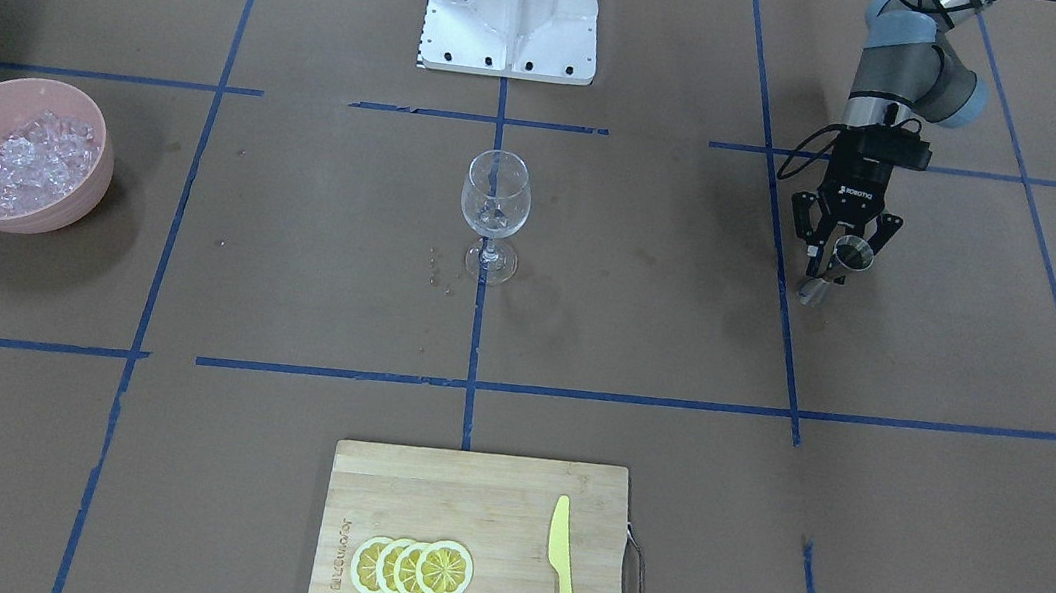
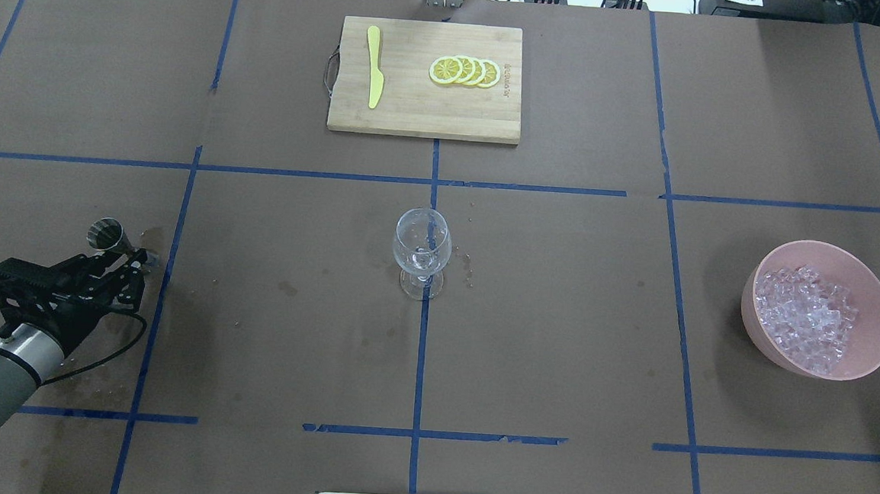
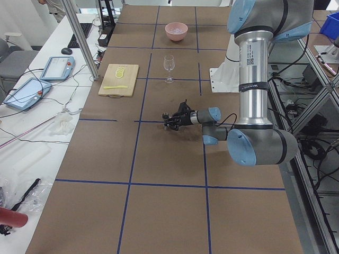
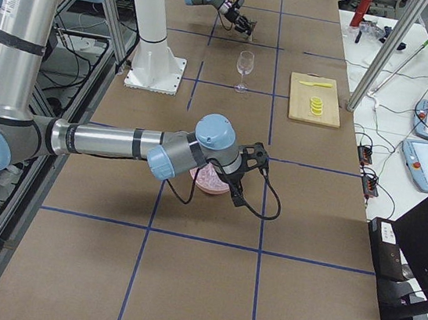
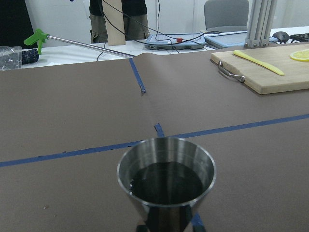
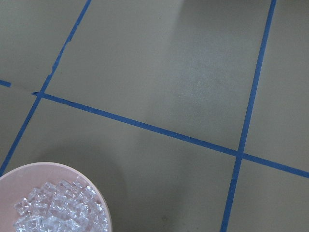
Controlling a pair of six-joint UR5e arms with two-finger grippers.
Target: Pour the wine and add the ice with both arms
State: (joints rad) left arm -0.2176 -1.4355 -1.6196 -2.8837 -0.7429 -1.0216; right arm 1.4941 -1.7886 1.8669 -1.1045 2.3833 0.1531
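Note:
My left gripper [image 1: 839, 264] is part open around a steel jigger [image 1: 848, 256], standing upright on the table at my left side. It also shows in the overhead view [image 2: 128, 252]. The left wrist view shows the jigger [image 5: 166, 176] dark inside. An empty wine glass [image 2: 422, 250] stands upright at the table's centre, far from the jigger. The ice [image 2: 806, 319] is heaped in a pink bowl [image 2: 876, 304] at my right. My right gripper [image 4: 245, 176] hovers over the bowl [image 6: 87, 175]; it is open.
A wooden cutting board [image 2: 417, 116] at the far edge carries several lemon slices [image 2: 466, 71] and a yellow knife [image 2: 375, 67]. The white stand base [image 1: 513, 8] sits on my side of the table. Wet spots mark the paper near the glass [image 1: 495, 202].

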